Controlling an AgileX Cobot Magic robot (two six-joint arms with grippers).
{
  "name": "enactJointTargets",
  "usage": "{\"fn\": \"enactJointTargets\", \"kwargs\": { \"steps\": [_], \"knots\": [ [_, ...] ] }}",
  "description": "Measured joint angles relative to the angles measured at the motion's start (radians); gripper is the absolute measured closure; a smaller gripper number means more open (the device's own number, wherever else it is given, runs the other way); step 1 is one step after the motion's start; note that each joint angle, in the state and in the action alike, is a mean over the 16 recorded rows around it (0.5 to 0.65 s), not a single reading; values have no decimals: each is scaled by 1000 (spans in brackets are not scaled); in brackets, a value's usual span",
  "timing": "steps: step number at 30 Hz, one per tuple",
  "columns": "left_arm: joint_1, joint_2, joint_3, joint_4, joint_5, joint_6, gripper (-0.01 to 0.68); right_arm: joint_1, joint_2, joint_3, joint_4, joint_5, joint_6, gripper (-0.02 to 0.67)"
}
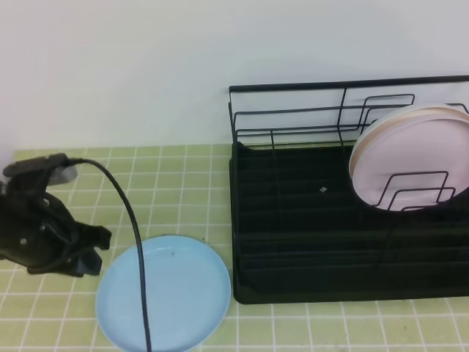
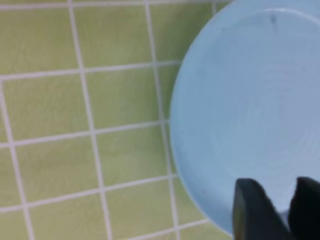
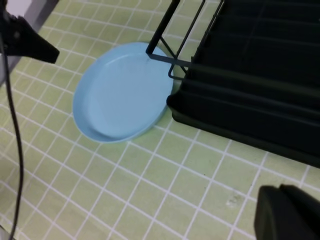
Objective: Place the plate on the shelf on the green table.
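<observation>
Still flat: plate not racked

Blue plate lies flat on the green tiled surface near its front edge, just left of the black shelf. Left gripper at the plate's left rim, fingers parted, gripping nothing. Right gripper clenched, empty. Pink plate stands in the shelf's right end.
</observation>
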Motion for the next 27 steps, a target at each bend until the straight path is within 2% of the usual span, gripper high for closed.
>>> {"fn": "enactJointTargets", "kwargs": {
  "steps": [6,10,27],
  "knots": [
    [0,59,-3,9,-19,-9,355,0,0,0,21,4,0,652],
    [0,99,-3,8,-43,-12,335,0,0,0,41,12,0,652],
    [0,264,-3,-25,-138,3,464,0,0,0,109,53,-10,652]
  ]
}}
